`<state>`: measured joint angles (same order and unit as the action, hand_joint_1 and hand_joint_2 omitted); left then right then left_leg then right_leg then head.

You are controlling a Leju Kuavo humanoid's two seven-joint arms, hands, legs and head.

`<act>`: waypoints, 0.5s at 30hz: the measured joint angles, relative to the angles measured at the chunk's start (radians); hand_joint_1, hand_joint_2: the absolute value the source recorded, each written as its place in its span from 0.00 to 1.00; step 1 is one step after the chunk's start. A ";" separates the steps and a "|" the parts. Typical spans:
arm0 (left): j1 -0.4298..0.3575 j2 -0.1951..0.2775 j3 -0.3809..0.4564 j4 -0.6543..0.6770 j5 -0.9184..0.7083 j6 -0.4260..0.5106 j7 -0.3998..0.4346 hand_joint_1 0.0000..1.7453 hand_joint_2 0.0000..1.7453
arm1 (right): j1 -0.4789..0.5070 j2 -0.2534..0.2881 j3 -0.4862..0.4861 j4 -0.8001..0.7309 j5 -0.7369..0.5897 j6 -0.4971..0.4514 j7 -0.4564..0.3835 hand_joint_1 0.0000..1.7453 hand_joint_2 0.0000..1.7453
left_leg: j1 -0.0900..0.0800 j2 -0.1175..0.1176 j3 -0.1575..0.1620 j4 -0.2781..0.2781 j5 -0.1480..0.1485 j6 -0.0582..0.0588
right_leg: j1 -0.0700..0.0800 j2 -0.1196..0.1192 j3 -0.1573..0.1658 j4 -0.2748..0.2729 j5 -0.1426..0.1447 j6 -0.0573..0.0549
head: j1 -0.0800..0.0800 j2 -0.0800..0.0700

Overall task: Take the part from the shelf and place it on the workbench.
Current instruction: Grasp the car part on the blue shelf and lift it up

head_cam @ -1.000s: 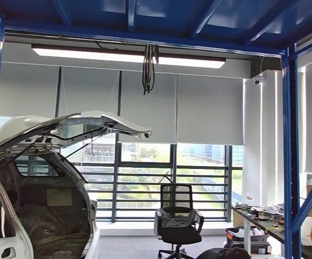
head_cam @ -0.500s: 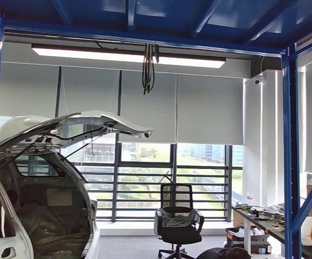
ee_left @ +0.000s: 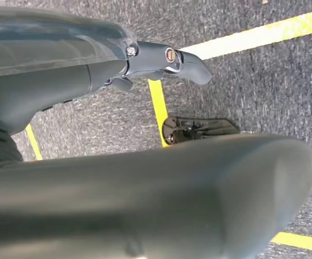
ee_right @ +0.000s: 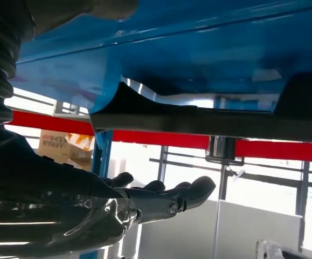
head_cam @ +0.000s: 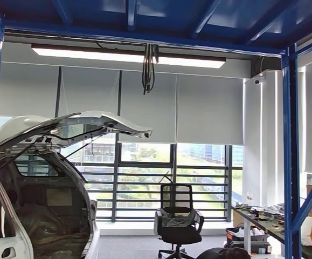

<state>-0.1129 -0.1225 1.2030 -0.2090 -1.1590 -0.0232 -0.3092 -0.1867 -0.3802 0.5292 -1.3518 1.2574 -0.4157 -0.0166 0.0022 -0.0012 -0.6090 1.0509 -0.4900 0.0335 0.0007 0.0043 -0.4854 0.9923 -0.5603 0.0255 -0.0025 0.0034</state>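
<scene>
Part, as far as the pictures allow, cannot be picked out with certainty: in the right wrist view a dark flat piece [ee_right: 211, 123] lies against the blue shelf [ee_right: 186, 48] just beyond the hand, beside a red beam [ee_right: 158, 138], and whether it is the part cannot be told.

Nearest, the right hand [ee_right: 146, 202] reaches out close to that shelf with its fingers [ee_right: 194, 189] stretched out side by side, holding nothing and touching nothing. The left hand [ee_left: 105, 70] hangs over grey carpet [ee_left: 268, 81] marked with yellow lines [ee_left: 247, 38]; its thick thumb and one dark finger [ee_left: 186, 59] stand apart and it grips nothing.

In the head view, a blue steel frame [head_cam: 292, 162] borders the scene, with posts at 3 and 9 o'clock and beams at 12 o'clock. At 8 o'clock stands a white car body [head_cam: 7, 243] with its tailgate [head_cam: 76, 127] raised. At 5 o'clock, farther back, a black office chair [head_cam: 178, 221] has cloth lying on its seat. A cluttered table [head_cam: 264, 218] sits at 4 o'clock. Beyond these, barred windows [head_cam: 146, 178] span the wall under grey blinds [head_cam: 209, 108], and a long ceiling light [head_cam: 125, 54] glows at 12 o'clock.
</scene>
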 joint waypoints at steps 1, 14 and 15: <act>-0.001 0.001 -0.002 0.000 -0.001 0.000 -0.001 0.00 0.00 | 0.002 0.003 -0.006 0.008 0.007 -0.006 0.002 0.00 1.00 | 0.000 0.000 0.000 0.000 0.000 0.000 | 0.000 0.000 0.000 0.000 0.000 0.000 | 0.000 0.000; -0.002 0.009 -0.018 0.000 -0.005 0.001 -0.002 0.00 0.00 | -0.015 0.031 -0.096 0.078 0.089 -0.045 0.015 0.00 1.00 | 0.000 0.000 0.000 0.000 0.000 0.000 | 0.000 0.000 0.000 0.000 0.000 0.000 | 0.000 0.000; -0.002 0.009 -0.018 0.000 -0.005 0.001 -0.002 0.00 0.00 | -0.020 0.032 -0.099 0.082 0.093 -0.045 0.015 0.00 1.00 | 0.000 0.000 0.000 0.000 0.000 0.000 | 0.000 0.000 0.000 0.000 0.000 0.000 | 0.000 0.000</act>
<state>-0.1152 -0.1137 1.1851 -0.2090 -1.1643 -0.0225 -0.3108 -0.2064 -0.3482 0.4297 -1.2700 1.3500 -0.4608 -0.0017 0.0021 -0.0012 -0.6089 1.0509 -0.4899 0.0335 0.0007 0.0043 -0.4852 0.9924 -0.5602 0.0255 -0.0027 0.0034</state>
